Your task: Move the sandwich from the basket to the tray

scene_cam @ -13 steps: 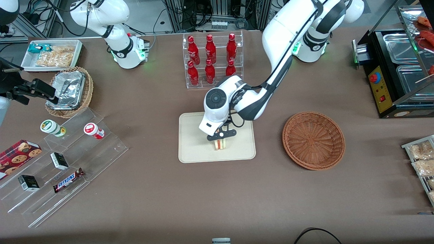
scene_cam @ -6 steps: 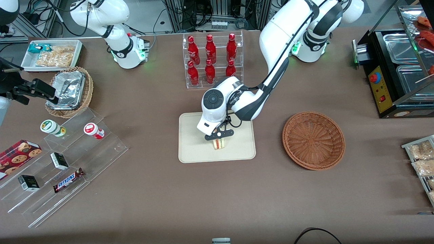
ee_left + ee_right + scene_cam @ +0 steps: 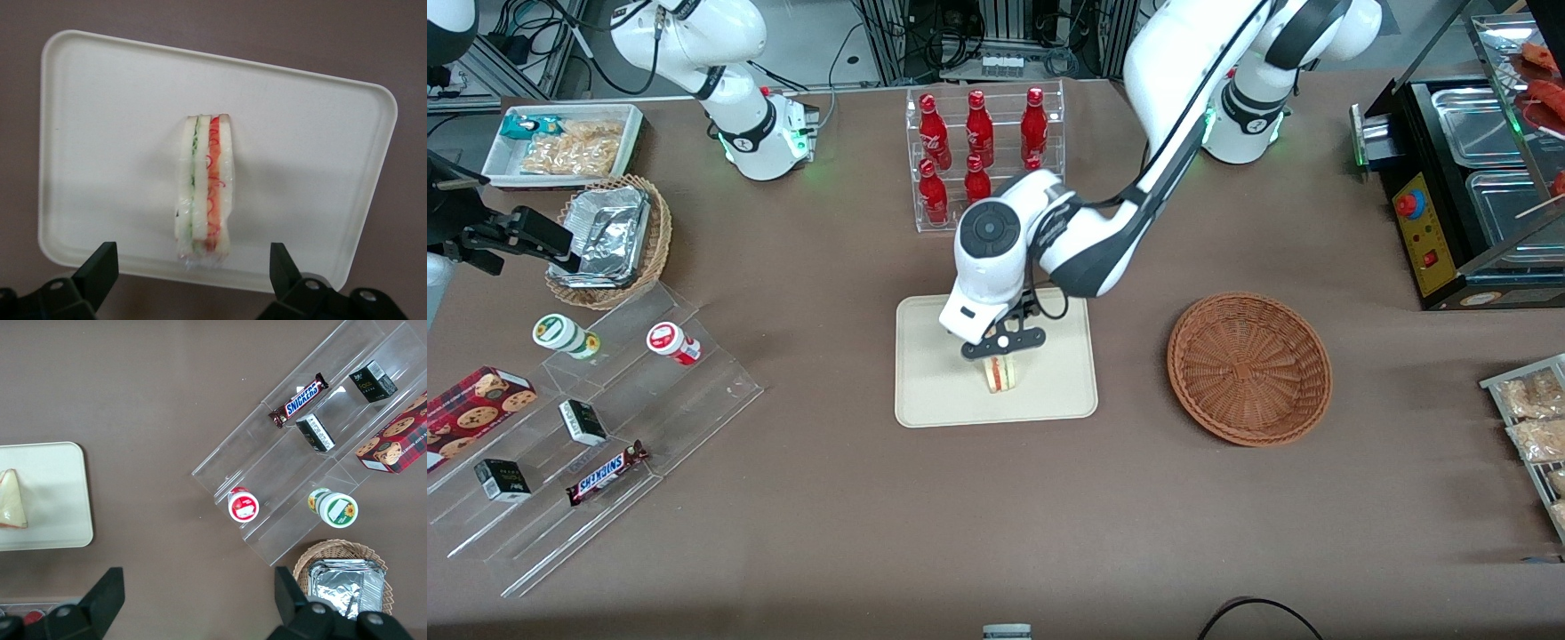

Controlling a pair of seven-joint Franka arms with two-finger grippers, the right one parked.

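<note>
The sandwich [image 3: 1002, 374] stands on its edge on the tray [image 3: 934, 391], around the middle. In the left wrist view the sandwich [image 3: 203, 190] shows its cut edge, with green and red filling between pale bread, wrapped in clear film, resting on the tray [image 3: 100, 133].

Just above the sandwich hangs the tool [image 3: 1003, 342] of the left arm. The wrist view shows the tool [image 3: 193, 267] spread wide, its 2 fingers [image 3: 100, 263] well apart on either side of the sandwich and gripping nothing.

The basket [image 3: 1249, 366] sits on the brown worktop [image 3: 996, 516] beside the tray, toward the working arm's end, with nothing in it.

Farther from the camera than the tray stands a clear rack of red bottles [image 3: 978, 160].
</note>
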